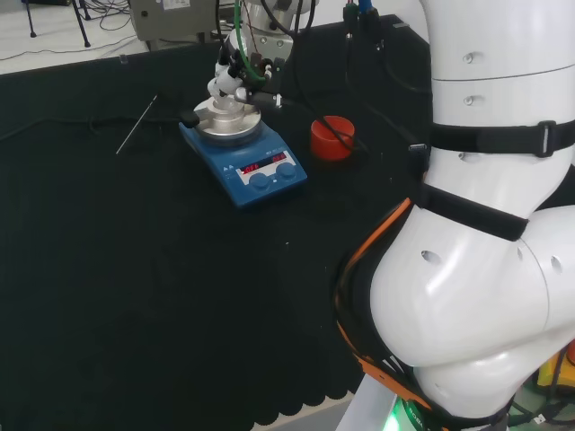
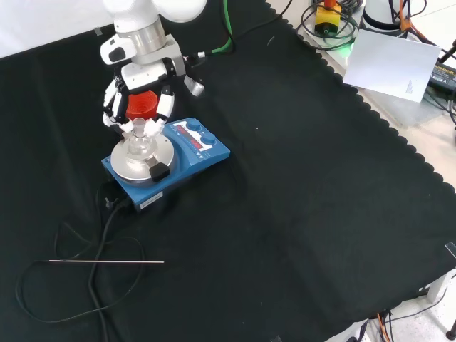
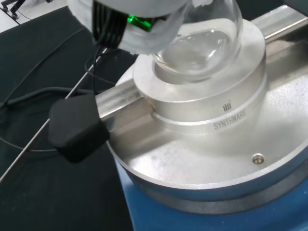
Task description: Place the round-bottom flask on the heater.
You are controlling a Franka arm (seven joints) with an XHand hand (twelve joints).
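Hand [image 2: 142, 92]: hangs palm-down just above the heater, fingers curved down around the neck of the flask; whether they touch the glass I cannot tell.
Round-bottom flask [image 2: 140, 144]: upright, its bulb seated in the metal block on the heater plate.
Heater [image 2: 187, 153]: blue, on the tabletop [image 2: 299, 214].
Red container [image 1: 333, 137]: to the heater's right in the head view.
Thin rod [image 2: 107, 262]: lies apart on the cloth.

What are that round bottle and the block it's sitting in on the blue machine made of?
The round-bottom flask looks like clear glass: you see straight through it, with bright glints on its curve. The block under it appears to be matte silvery metal, probably aluminium, with a brushed sheen. The heater has a glossy blue casing, painted metal or plastic; I cannot tell which.
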